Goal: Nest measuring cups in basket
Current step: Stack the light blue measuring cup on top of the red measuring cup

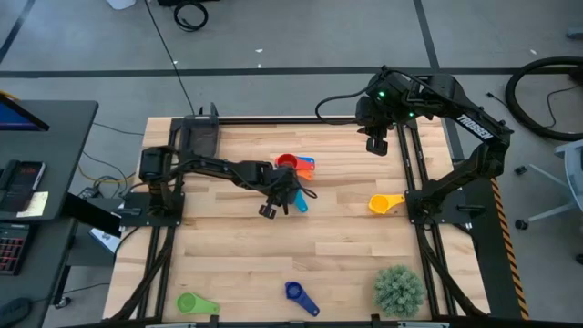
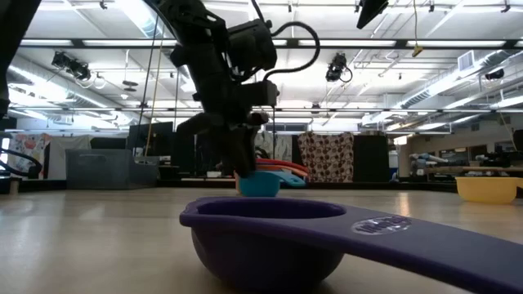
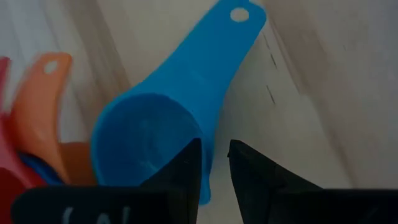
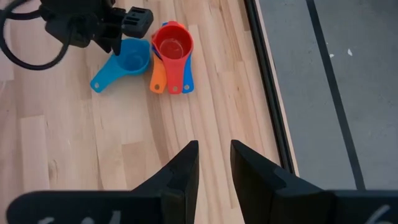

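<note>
A light blue measuring cup (image 1: 299, 202) sits mid-table, opening up; it also shows in the right wrist view (image 4: 132, 59). My left gripper (image 3: 214, 155) is part open at its rim. Just beyond it, a red cup (image 1: 286, 162) sits nested in an orange cup (image 4: 158, 79) and a blue cup (image 4: 187, 84). A yellow cup (image 1: 384, 202) lies to the right. A dark blue cup (image 1: 301, 296) and a green cup (image 1: 196, 303) lie near the front edge. The dark basket (image 1: 200, 137) stands at the far left. My right gripper (image 4: 214, 158) hovers open and empty above the far right corner. My left gripper is part open at the light blue cup's bowl wall (image 3: 208, 180) to one side of the handle. One finger (image 3: 186, 162) is inside the bowl and one finger (image 3: 245, 165) is outside. The fingers slant down from the table's left. The cup is upright; whether its bottom touches the table, I cannot tell.
A spiky green plant ball (image 1: 399, 290) stands at the near right corner. Dark frame rails (image 1: 414, 164) run along the table's sides. Bare wood lies between the cup stack and the basket.
</note>
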